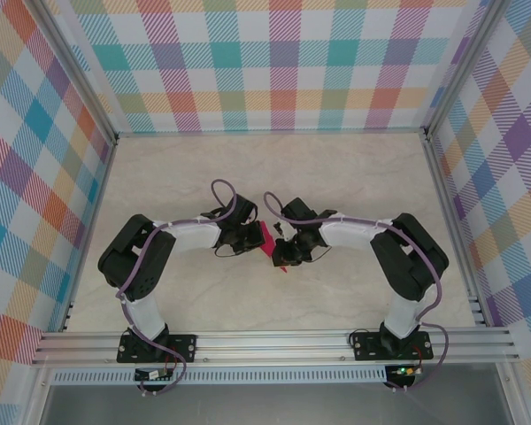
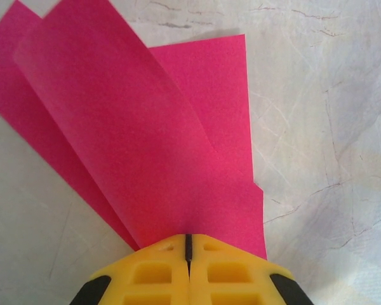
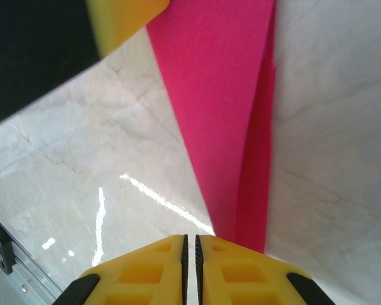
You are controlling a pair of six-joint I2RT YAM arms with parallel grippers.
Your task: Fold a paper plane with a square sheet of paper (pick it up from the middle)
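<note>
Pink square sheet of paper [image 2: 146,140], in loose layers, fanned toward 12 o'clock from left claw [image 2: 188,244], which was clamped on it over the worktop [image 1: 203,168] middle. On right claw [image 3: 190,244] the jaws sat nearly together; we couldn't tell if it pinched paper. We judged any opposing pull could tear or skew the layers.

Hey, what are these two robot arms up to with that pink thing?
They are folding a pink sheet of paper into a plane near the middle of the table. The left fingers are pinched shut on the paper, which fans out from them in loose layers. The right fingers are nearly together at its other end, though I cannot tell if they grip it. It does not look like a plane yet.
</note>
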